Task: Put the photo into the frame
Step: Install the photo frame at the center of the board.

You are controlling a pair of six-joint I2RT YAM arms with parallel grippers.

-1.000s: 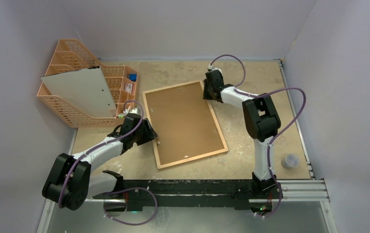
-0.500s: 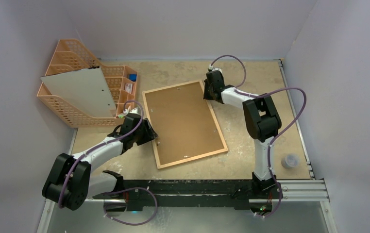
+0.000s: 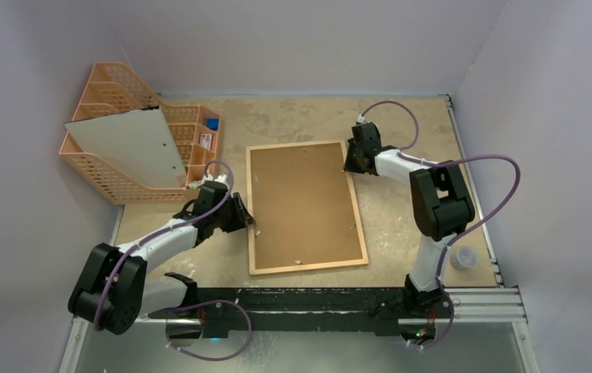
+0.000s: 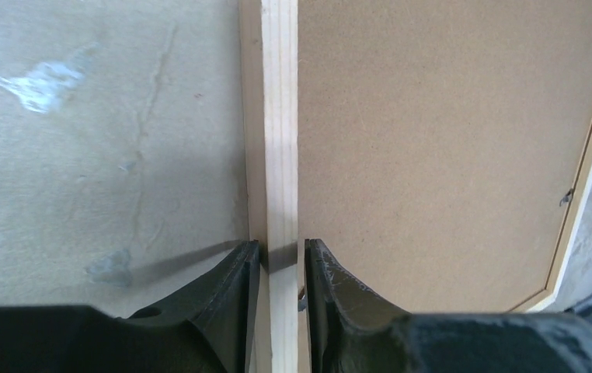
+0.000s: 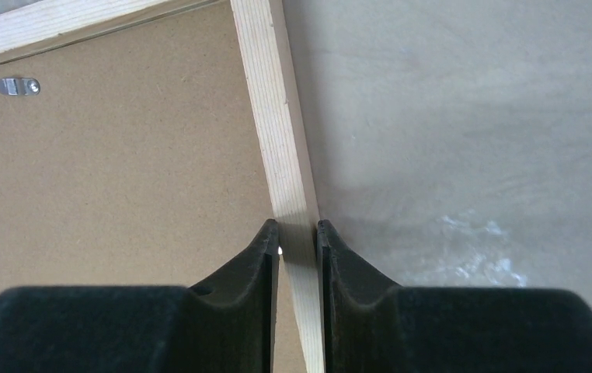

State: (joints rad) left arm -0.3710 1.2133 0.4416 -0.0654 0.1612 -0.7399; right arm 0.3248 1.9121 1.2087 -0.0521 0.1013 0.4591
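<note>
Left gripper (image 4: 280, 252): jaws drawn narrow and set loosely astride the left long rail of the frame (image 3: 308, 266), one finger outside it on the table (image 3: 293, 116), the other inside it, over the panel.
Right gripper (image 5: 297, 229): narrower still, clamped on the opposite long rail, just short of the frame's far corner.
Frame, from the left tool: the rail ran straight ahead between the fingers, with the hardboard backing (image 3: 302, 203) spreading to the tool's right.
Frame, from the right tool: the rail ran ahead with a slight lean to the left and the backing lay to the tool's left, a small metal hanger clip (image 5: 17, 85) ahead on that side.
Lie: flat on the table, back side up.
Long axis: pointed forward from both tools, so the frame's short span lay between them.
Nearer arm: neither – both were on it, the left at the rail's nearer half, the right at the far end.
Photo: not seen in any view; whether it sat under the backing could not be told.
Off to the left tool's side: an orange mesh organizer (image 3: 114, 183) holding a pale grey sheet (image 3: 130, 144), well apart from the frame.
Judgement: with grippers on opposite rails, any lift or slide would need both arms moving together – uneven pull would twist the thin edging.
</note>
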